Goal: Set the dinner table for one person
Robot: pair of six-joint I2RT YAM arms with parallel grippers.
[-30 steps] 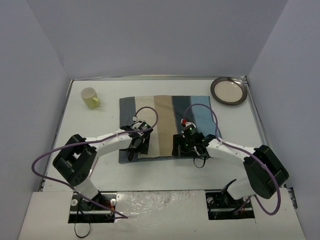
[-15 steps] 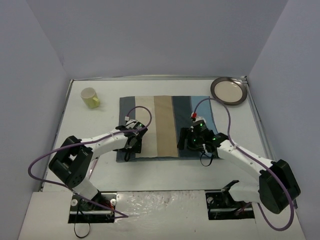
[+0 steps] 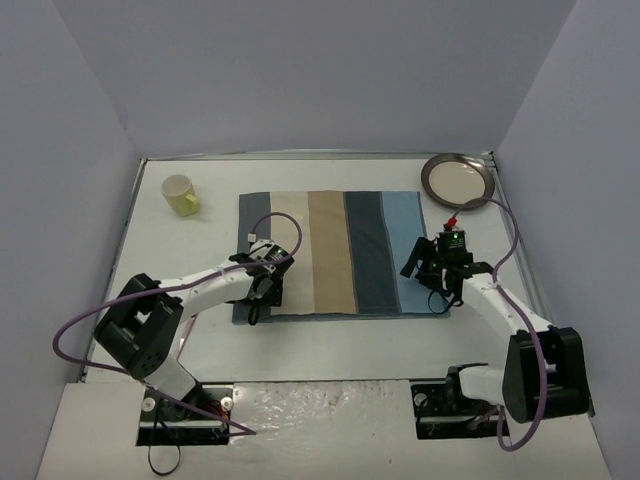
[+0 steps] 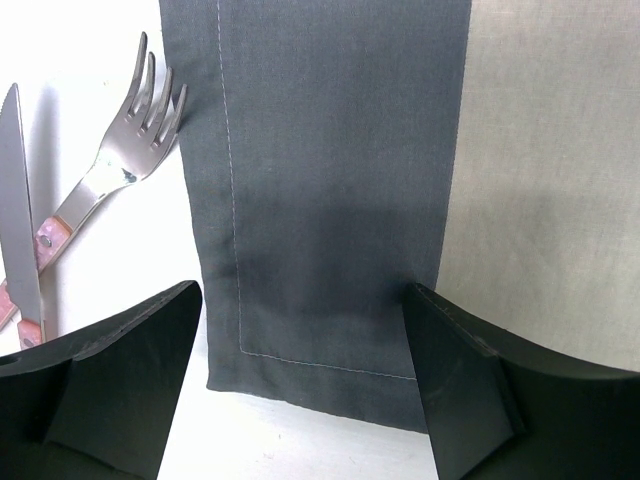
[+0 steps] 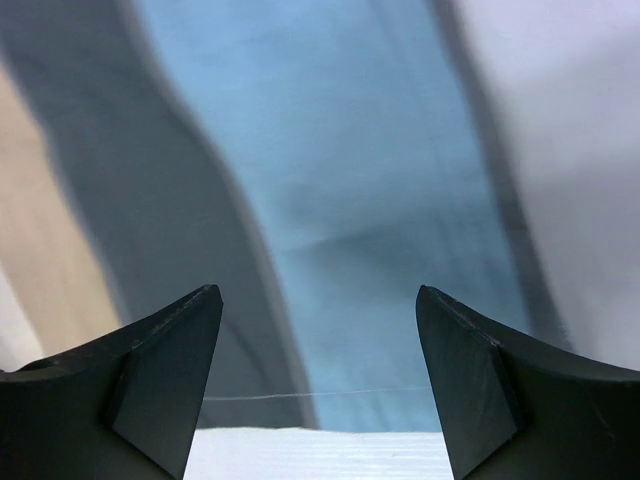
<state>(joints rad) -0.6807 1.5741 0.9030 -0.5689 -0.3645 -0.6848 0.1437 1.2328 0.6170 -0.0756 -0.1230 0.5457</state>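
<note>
Right arm [image 3: 500, 305] swung right, knife [image 4: 18, 200] partly cut off, right-wrist placemat [image 5: 350, 200] blurred

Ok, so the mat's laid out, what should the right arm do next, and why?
Probably swing the right gripper toward the plate in the far right corner. The mat lies flat with nothing on it, the jaws stand open and empty over its light blue stripe, and the plate looks like the nearest piece on that side.

White arms [image 3: 205, 285] with black joints [image 3: 150, 335], looping purple cables [image 3: 56, 343], black wedge-shaped end effector fingers [image 4: 120, 380].
</note>
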